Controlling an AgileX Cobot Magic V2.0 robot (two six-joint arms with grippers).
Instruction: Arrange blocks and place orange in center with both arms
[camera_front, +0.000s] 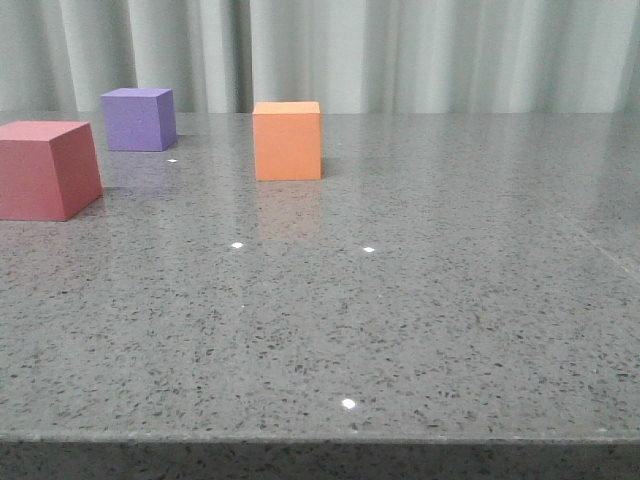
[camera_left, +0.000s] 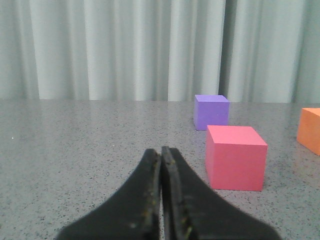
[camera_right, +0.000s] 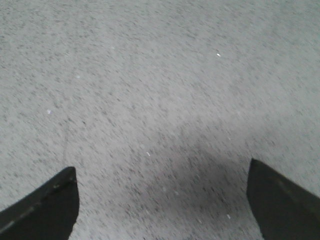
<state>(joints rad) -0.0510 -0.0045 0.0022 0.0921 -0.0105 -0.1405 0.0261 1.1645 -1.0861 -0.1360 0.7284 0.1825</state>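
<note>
The orange cube (camera_front: 288, 141) stands on the grey speckled table (camera_front: 400, 300) at the back, left of the middle. The purple cube (camera_front: 139, 119) stands at the far back left. The red-pink cube (camera_front: 44, 168) stands at the left edge, nearer than the purple one. Neither gripper shows in the front view. In the left wrist view my left gripper (camera_left: 161, 152) is shut and empty, with the red-pink cube (camera_left: 235, 157) ahead beside it, the purple cube (camera_left: 211, 112) behind that and the orange cube (camera_left: 310, 130) at the edge. My right gripper (camera_right: 162, 175) is open and empty over bare tabletop.
A pale pleated curtain (camera_front: 400, 50) hangs behind the table's far edge. The table's front edge (camera_front: 320, 438) runs across the bottom of the front view.
</note>
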